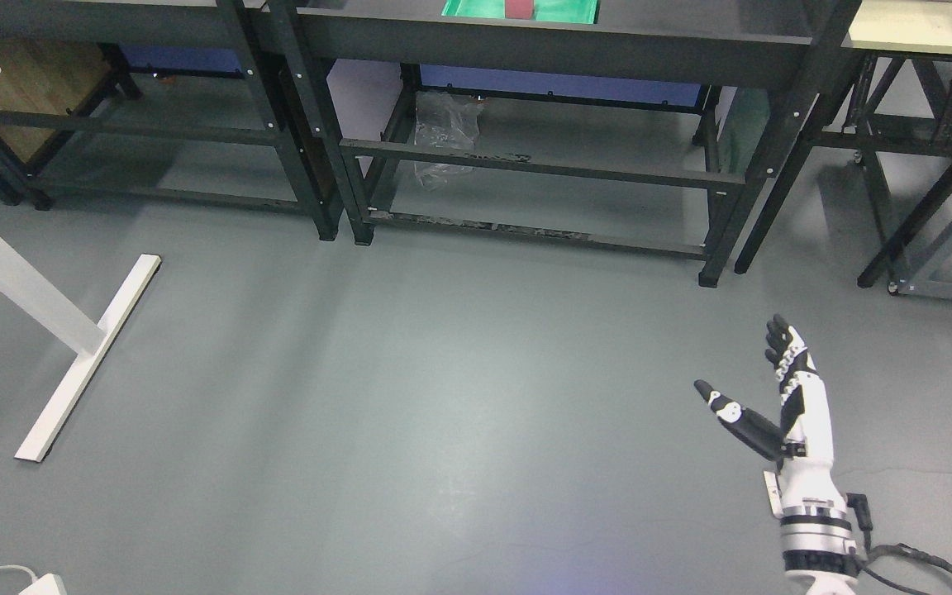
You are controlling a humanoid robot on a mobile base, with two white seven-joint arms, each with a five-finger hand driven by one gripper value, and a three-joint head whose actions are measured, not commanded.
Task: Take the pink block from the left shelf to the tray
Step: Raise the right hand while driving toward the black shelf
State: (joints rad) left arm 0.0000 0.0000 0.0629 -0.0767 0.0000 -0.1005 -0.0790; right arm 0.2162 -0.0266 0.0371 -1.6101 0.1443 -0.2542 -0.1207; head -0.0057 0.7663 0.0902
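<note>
Low at the right, only one robot hand [778, 401] in view, the right, risen from the bottom edge on a white and black forearm, held over bare grey floor [443, 397]. Fingers [783, 347] straight and relaxed, thumb splayed out to the side, well apart, clamped on nothing. Far up and to the left of that robot hand, at the very top edge, a green tray [476, 8] lying on the dark tabletop [542, 37] of a black metal rack, cut off by the frame. Standing in that tray, a reddish-pink block [519, 7], only its lower part visible, well apart from the robot hand. Under that tabletop, farther left and up from the robot hand, a crumpled clear plastic bag [443, 132] behind the lower crossbar, against a blue panel. More black racks flanking it: one farther left, another straight above the robot hand at the right with a pale yellowish top [922, 25]. Far to the left of the robot hand, a white table leg [21, 289] with its flat foot resting on the floor. At the bottom left corner, a white cable and a white box, partly cut off. Just to the right of the robot hand's wrist, black cables [914, 562] trailing off toward the corner.
</note>
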